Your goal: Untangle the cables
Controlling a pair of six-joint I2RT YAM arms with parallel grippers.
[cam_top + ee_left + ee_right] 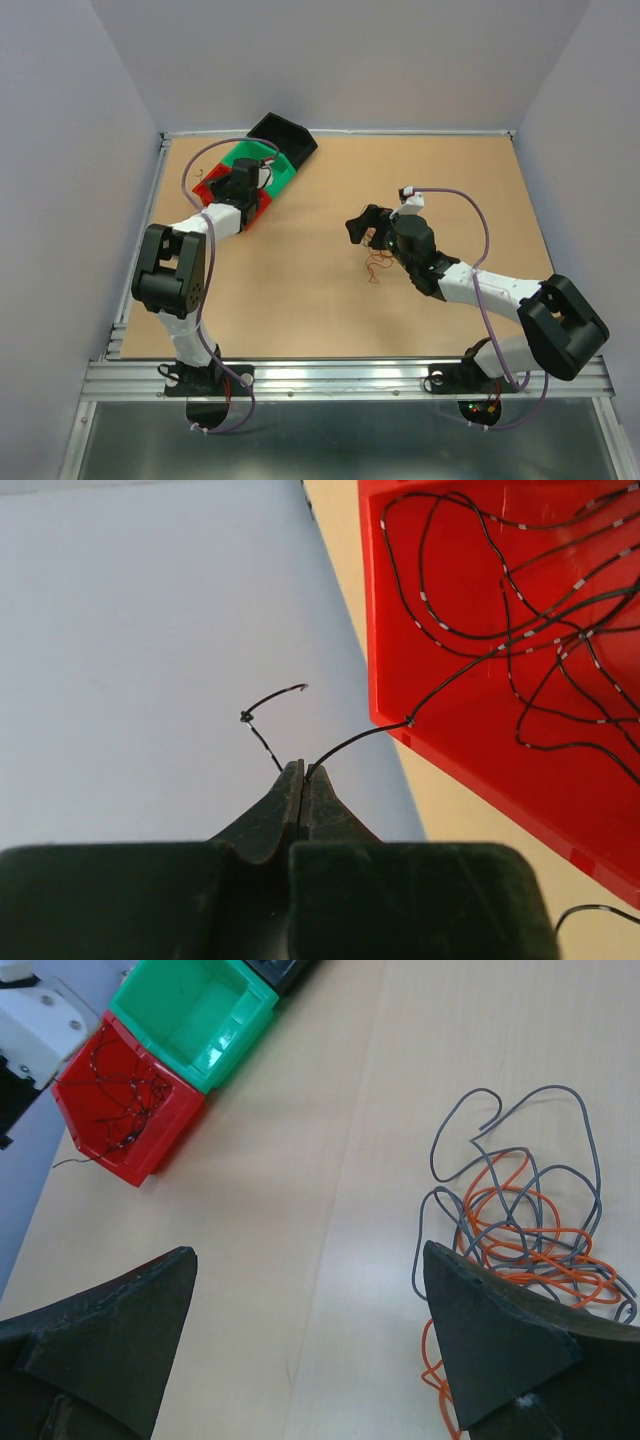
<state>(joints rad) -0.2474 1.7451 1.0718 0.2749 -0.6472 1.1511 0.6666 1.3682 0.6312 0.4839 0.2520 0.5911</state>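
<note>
A black wire (350,745) is being clamped by the left tool (303,780) near the red bin (450,752); the right tool (308,1260) is being held apart.

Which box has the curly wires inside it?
The red box. Thin black wires lie curled inside it. The green box beside it looks empty, and the black box is too dark inside to tell.

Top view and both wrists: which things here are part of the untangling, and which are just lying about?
Part of the job: black wire, pinched by the shut left gripper and running into the red bin; grey wire and orange wire, tangled beside the open right gripper.
Lying about: green bin; black bin.
</note>
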